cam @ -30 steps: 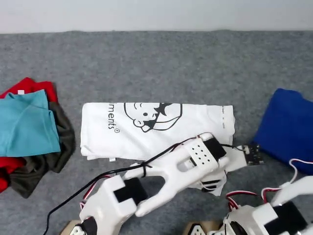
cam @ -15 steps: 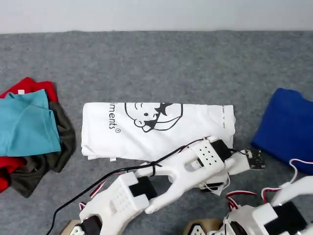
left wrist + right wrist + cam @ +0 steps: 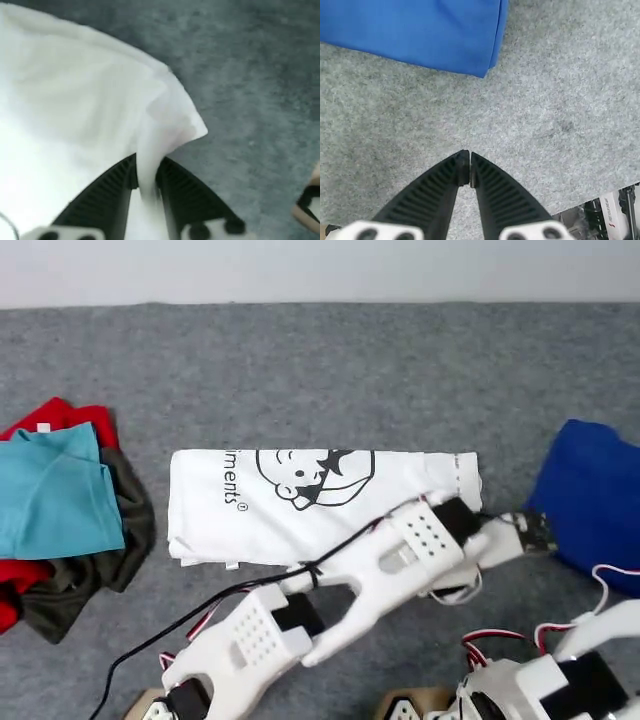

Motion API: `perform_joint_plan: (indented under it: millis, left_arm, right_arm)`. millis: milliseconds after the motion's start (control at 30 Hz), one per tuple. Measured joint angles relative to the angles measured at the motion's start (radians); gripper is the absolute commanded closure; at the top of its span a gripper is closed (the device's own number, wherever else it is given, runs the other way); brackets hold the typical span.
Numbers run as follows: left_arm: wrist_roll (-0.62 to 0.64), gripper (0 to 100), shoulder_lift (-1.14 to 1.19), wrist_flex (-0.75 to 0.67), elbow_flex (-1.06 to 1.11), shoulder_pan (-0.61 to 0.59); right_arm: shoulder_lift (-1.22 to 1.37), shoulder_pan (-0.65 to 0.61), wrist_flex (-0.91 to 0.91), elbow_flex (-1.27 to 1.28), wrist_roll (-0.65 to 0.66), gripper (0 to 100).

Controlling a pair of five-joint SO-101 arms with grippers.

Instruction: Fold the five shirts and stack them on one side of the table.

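Closest to you, your right gripper (image 3: 469, 156) sits low over the grey table cover (image 3: 560, 100). Its jaws are pressed together with nothing between them, and the folded blue shirt (image 3: 415, 30) lies just beyond the tips. In the high view that right arm (image 3: 560, 680) is tucked at the near right edge.

Your left arm (image 3: 400, 555) stretches from the near edge out to the near right corner of the white shirt (image 3: 300, 505). Its wrist view shows your left gripper (image 3: 147, 162) clamped on a pinched ridge of that white cloth, which bunches up between the jaws.

The white shirt lies mid-table as a long folded rectangle, with its cartoon print (image 3: 315, 477) facing up. To its right, at the table's edge, rests the blue shirt. Off to the left is a loose pile, with a teal shirt (image 3: 50, 495) on top of a red shirt (image 3: 60, 418) and a dark grey shirt (image 3: 125, 530).
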Motion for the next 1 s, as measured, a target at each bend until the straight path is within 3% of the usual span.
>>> perform_joint_plan:
  millis: [433, 633, 1000]
  left_arm:
    - [-0.107, 98, 0.021, -0.155, -0.041, -0.163]
    - [-0.126, 84, 0.021, -0.181, -0.041, -0.193]
    - [-0.169, 83, 0.021, -0.244, -0.041, -0.318]
  right_arm:
    - [0.0, 0.0, 0.0, 0.0, 0.002, 99.0]
    - [0.0, 0.0, 0.0, 0.0, 0.002, 99.0]
    - [0.0, -0.023, 0.0, 0.0, 0.002, 99.0]
